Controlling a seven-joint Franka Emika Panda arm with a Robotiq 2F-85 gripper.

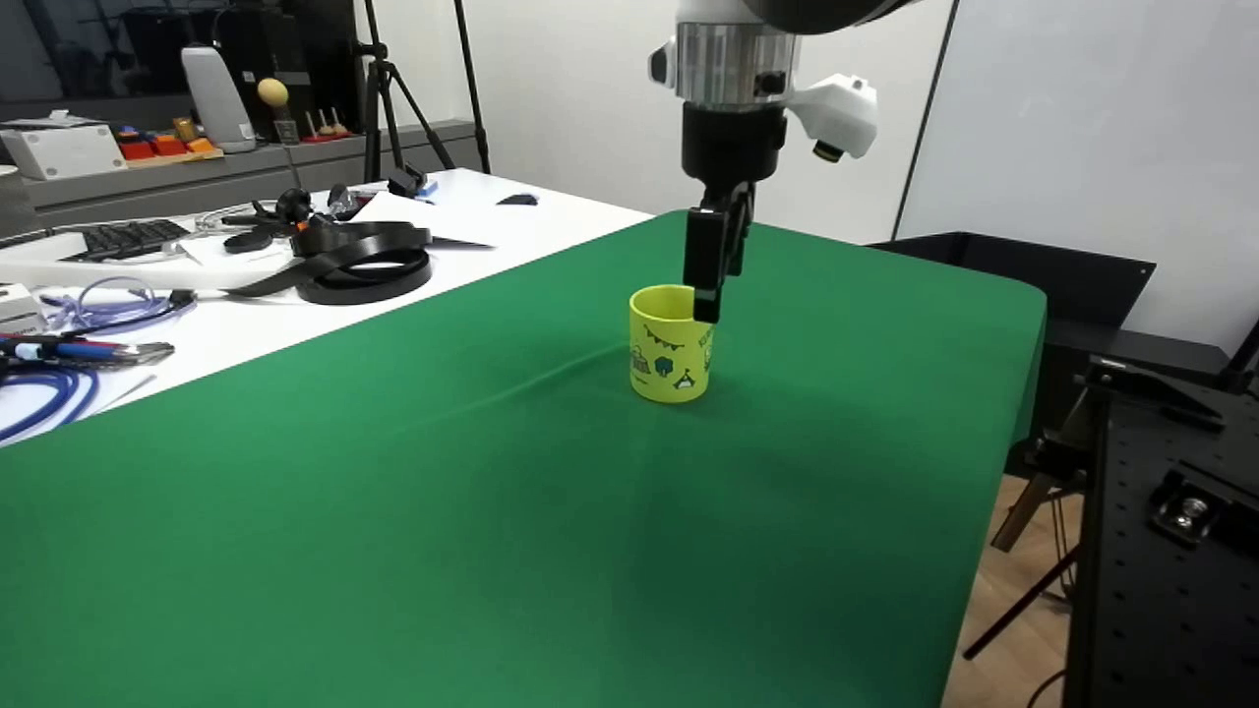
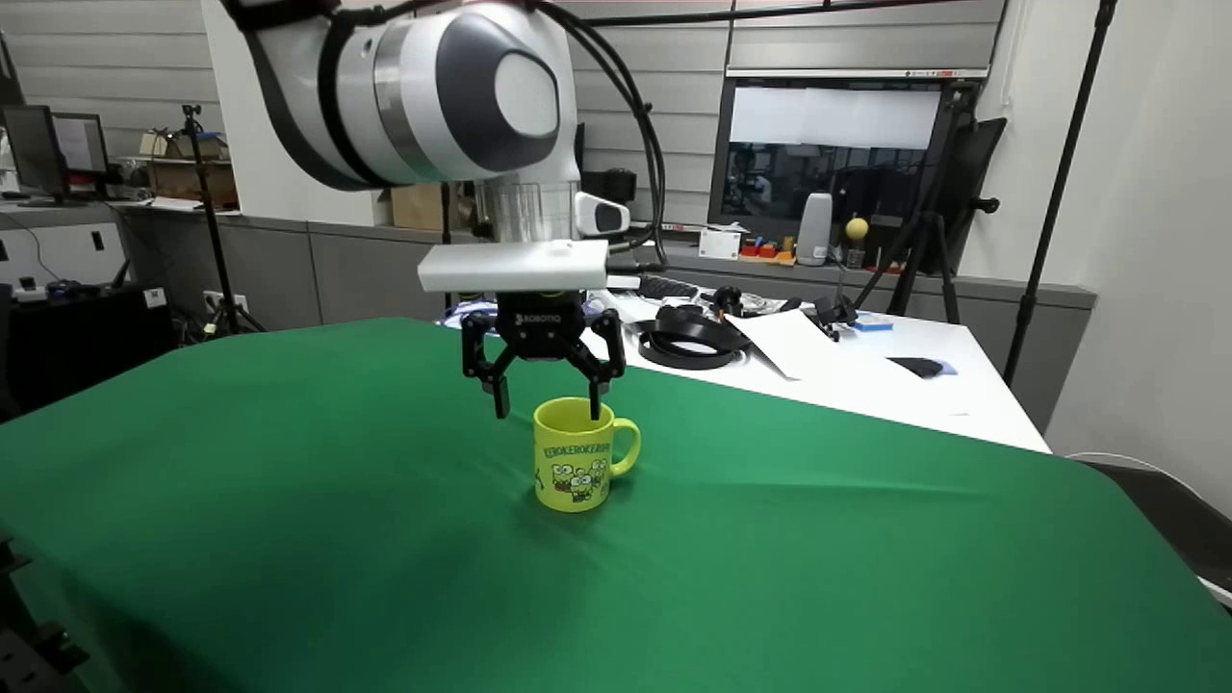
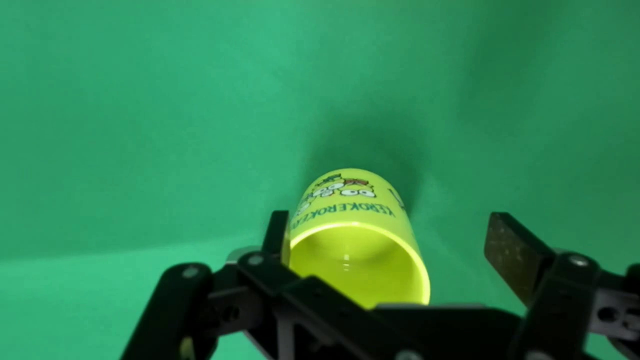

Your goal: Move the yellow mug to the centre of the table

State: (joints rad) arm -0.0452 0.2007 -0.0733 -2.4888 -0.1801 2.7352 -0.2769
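The yellow mug (image 1: 669, 354) stands upright on the green table (image 1: 443, 560). In an exterior view the mug (image 2: 570, 472) shows its printed side, with its handle to the right. My gripper (image 2: 549, 412) is open above the mug, offset to one side of it. One fingertip overlaps the mug's rim in both exterior views; the other is out past the mug. In the wrist view the mug (image 3: 350, 212) sits close by the left finger, with a wide gap to the right finger. Whether the left finger touches the mug I cannot tell. The handle is hidden in the wrist view.
A white desk (image 1: 551, 202) adjoins the table, with a black strap roll (image 1: 369, 270), cables and pens on it. A black perforated platform (image 1: 1170, 551) stands beside the table. Tripods (image 1: 389, 98) stand behind the desk.
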